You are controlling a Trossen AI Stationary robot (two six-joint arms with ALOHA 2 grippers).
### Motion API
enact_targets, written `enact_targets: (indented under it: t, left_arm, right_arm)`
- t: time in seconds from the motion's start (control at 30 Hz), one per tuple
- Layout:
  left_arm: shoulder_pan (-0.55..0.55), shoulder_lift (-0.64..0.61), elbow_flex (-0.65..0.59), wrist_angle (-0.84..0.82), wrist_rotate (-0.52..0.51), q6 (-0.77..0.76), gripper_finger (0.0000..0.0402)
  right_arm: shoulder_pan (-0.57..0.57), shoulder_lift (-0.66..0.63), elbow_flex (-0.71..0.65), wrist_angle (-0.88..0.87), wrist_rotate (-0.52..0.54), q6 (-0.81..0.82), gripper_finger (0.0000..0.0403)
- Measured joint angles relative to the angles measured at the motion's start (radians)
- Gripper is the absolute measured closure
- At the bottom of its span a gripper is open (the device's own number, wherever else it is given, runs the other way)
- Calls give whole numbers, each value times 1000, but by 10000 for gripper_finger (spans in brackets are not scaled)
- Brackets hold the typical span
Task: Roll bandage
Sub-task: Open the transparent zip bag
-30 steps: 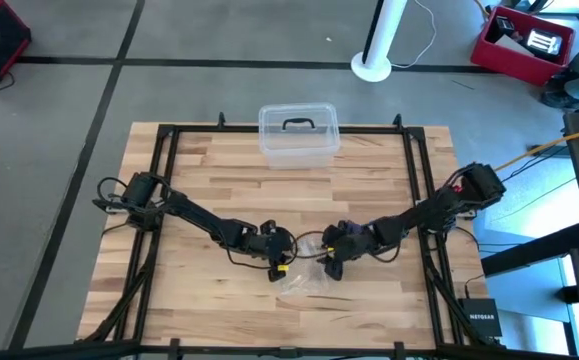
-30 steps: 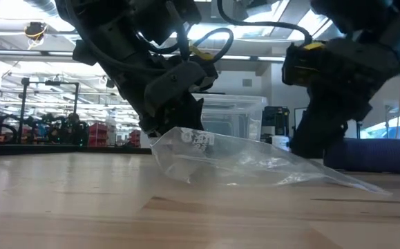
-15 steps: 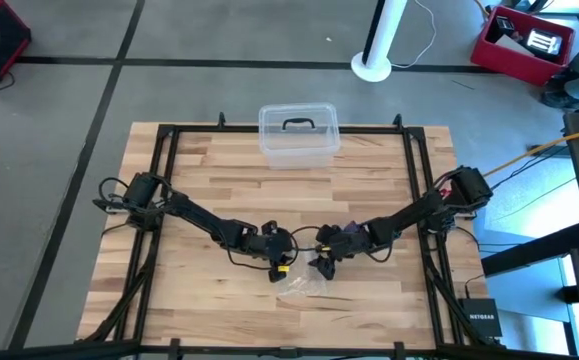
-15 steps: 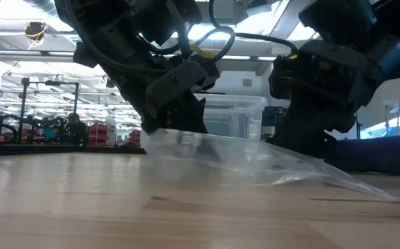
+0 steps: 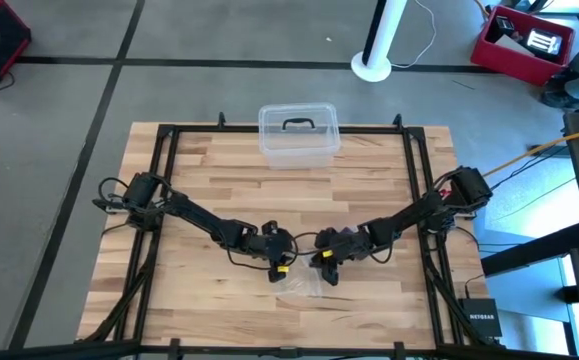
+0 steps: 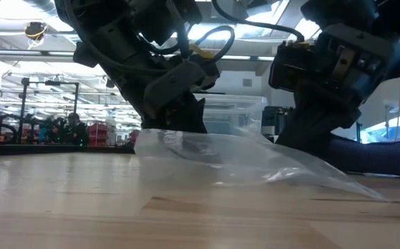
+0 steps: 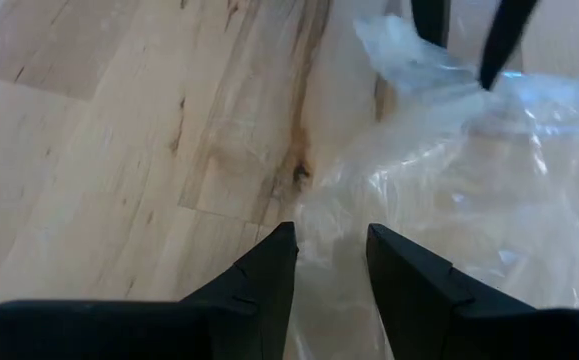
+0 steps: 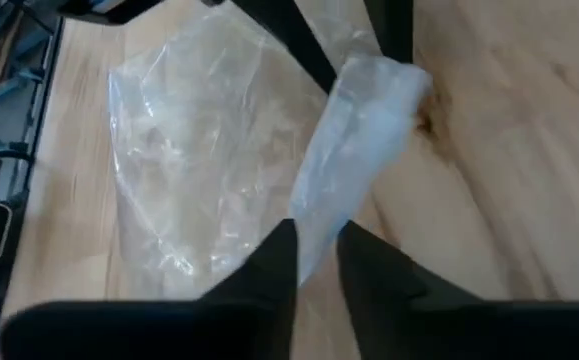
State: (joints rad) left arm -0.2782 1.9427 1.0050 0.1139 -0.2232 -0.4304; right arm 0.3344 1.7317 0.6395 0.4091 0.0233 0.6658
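Right now both arms are meeting over the clear plastic bag (image 5: pixel 302 284) near the front middle of the tabletop (image 5: pixel 209 180). The right end effector (image 8: pixel 315 240) is pinching a fold of that bag, fingers nearly together. The left end effector (image 7: pixel 331 255) is straddling the bag's edge, fingers slightly apart; whether it is gripping is unclear. The bandage (image 6: pixel 376 153) is lying low on the tabletop behind the right arm, long axis running roughly sideways in the low view, nearer the right arm.
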Motion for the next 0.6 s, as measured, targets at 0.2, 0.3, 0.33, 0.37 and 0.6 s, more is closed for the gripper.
enact_targets:
  t: [0.2, 0.3, 0.33, 0.37, 0.6]
  left_arm:
    - [0, -59, 0, -84, 25, 29, 281]
    - [-1, -133, 4, -159, 25, 76, 281]
    - [-1, -159, 5, -179, 25, 94, 281]
    - [0, -182, 5, -191, 23, 104, 281]
    - [42, -248, 8, -34, 45, 139, 281]
  right_arm:
    - [0, -1, 2, -3, 33, -68, 390]
    - [0, -2, 2, -20, 51, -75, 386]
    - [0, -2, 2, -24, 60, -82, 390]
    - [0, -2, 2, -19, 67, -96, 395]
    - [0, -2, 22, -13, 118, -168, 396]
